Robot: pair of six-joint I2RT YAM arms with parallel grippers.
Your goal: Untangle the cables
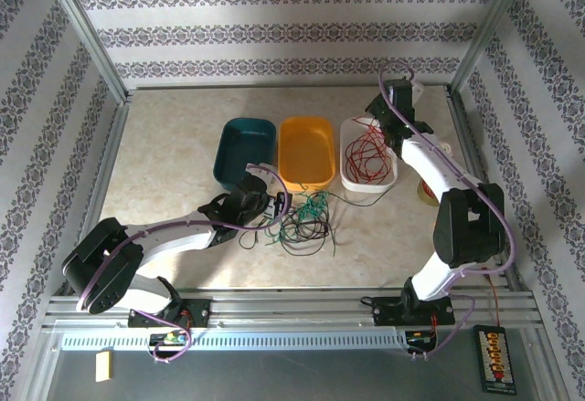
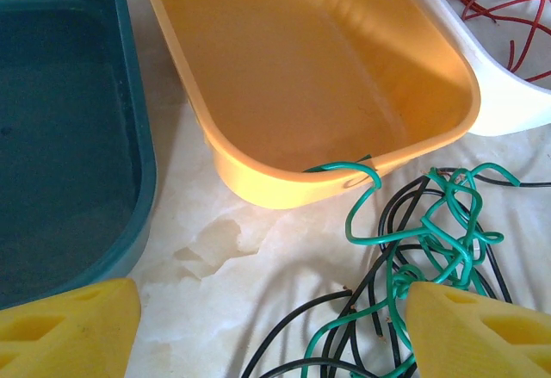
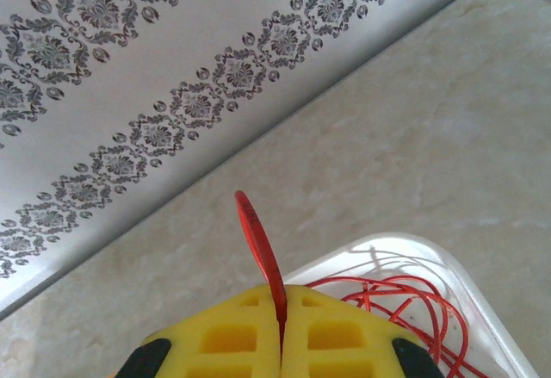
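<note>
**Right jaws clamp red cable (image 3: 261,249)**

We see its end point to 11 o'clock, while its loops lie in the white tray (image 1: 366,187). Our left jaws stand apart at 9 o'clock of the green-black tangle (image 1: 304,220) on the bench (image 1: 164,154).

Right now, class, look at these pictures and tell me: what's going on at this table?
Two robot arms are sorting tangled cables. The right tool is shut on a red cable, holding it over the white tray, where red loops lie. The left tool is open, poised beside the green and black cables, which are knotted together on the table in front of the orange tray.
</note>
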